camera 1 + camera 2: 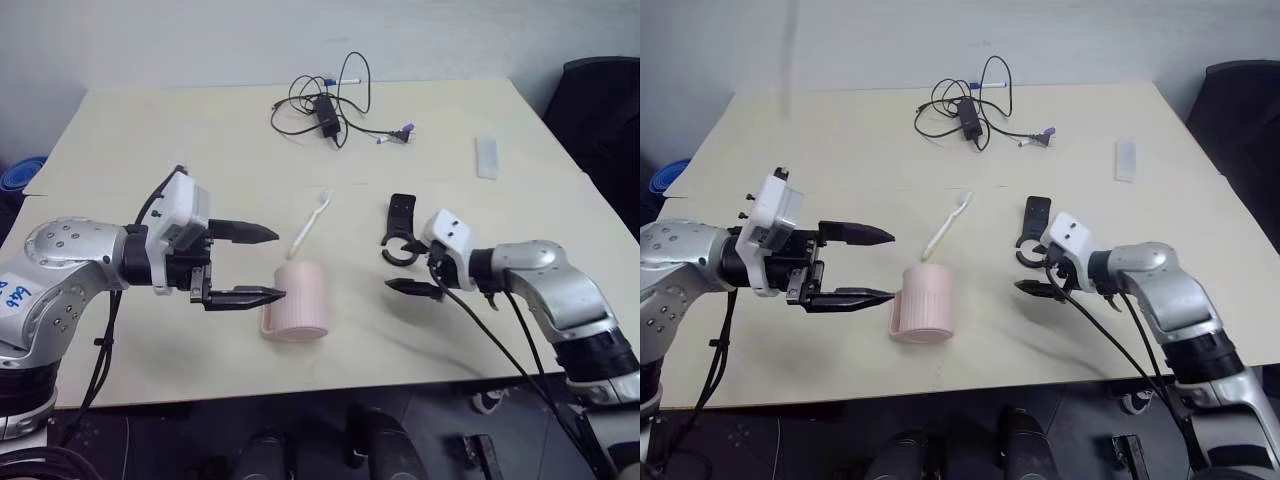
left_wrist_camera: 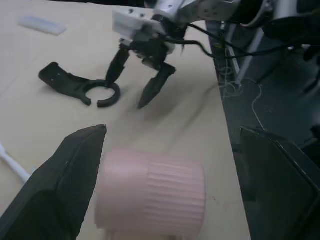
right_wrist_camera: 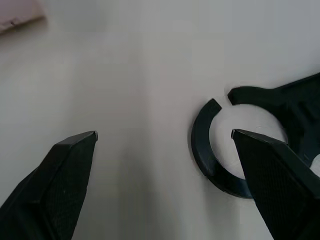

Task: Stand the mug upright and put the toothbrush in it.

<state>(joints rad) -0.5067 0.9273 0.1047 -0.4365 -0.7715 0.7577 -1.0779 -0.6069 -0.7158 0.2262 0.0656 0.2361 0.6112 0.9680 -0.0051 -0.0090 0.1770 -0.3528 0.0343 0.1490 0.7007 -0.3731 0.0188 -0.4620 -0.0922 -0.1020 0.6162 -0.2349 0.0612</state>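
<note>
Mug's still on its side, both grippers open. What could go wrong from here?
1. The mug lies on its round side; a nudge from the open left gripper may roll it sideways.
2. The toothbrush lies just behind the mug and could get knocked.
3. The right gripper hovers by a black clip and might snag it.

one mug; one toothbrush

tangled black cable, white bar, black clip on table.

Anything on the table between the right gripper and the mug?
No: in the left eye view, bare tabletop separates the open right gripper from the mug lying on its side.
</note>
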